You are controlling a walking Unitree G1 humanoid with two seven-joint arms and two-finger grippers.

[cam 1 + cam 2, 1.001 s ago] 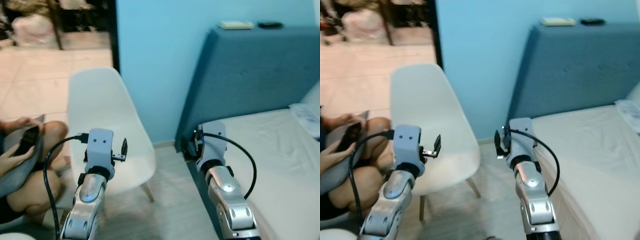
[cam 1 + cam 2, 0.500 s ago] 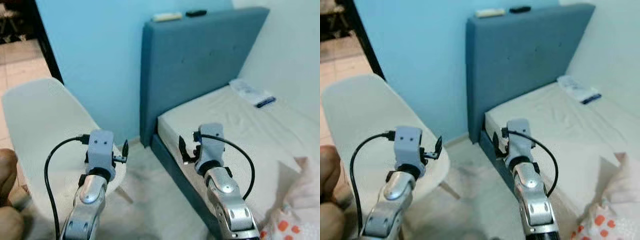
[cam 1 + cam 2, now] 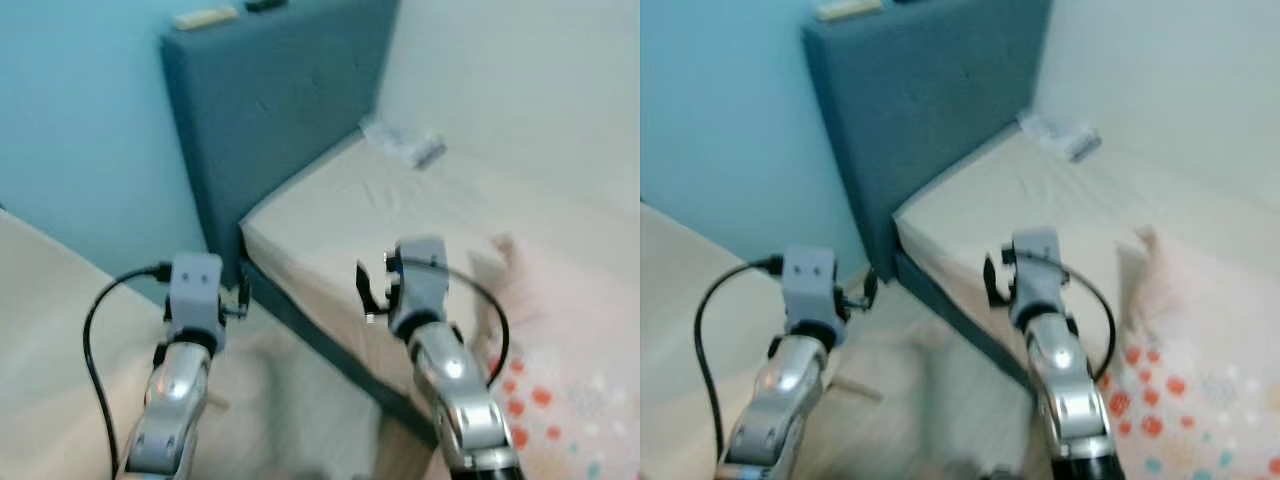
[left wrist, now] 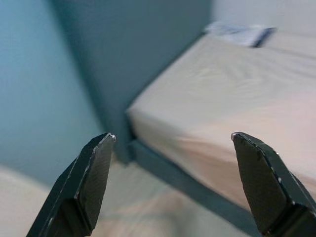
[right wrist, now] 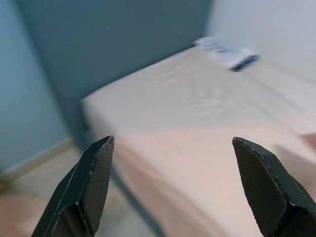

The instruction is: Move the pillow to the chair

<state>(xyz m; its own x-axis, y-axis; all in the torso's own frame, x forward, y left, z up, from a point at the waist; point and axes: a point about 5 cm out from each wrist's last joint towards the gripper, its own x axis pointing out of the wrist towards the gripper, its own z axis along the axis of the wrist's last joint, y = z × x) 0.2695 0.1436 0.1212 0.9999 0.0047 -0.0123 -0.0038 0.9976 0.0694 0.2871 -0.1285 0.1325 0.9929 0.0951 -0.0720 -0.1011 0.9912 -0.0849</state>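
Item: pillow (image 3: 560,380), pale with orange and blue spots. Location: lying on the bed (image 3: 400,215), some way from the headboard (image 3: 270,100). I read it as untouched; nothing holds it.

Item: left gripper (image 4: 173,173). Fingers (image 4: 89,182) spread wide, nothing between them. Raised off the side of the bed, aimed toward the corner of the mattress near the headboard.

Item: right gripper (image 5: 173,173). Fingers (image 5: 94,182) likewise parted and empty. Held up over the bed's near edge, just beside the pillow, not touching it as far as I can tell.

Item: small packet (image 3: 405,145), white and dark, on the bed close to the headboard. Not part of the job.

Item: two flat objects (image 3: 205,17) on top of the headboard; too blurred to name.

Item: chair. A pale surface (image 3: 50,330) lies off the bed's side, beyond the left arm; I cannot confirm what it is.

Status, my judgement: nothing done yet. Head views are blurred. Left to do: reach the pillow, take hold, lift it off the bed, carry it to the chair, set it down.
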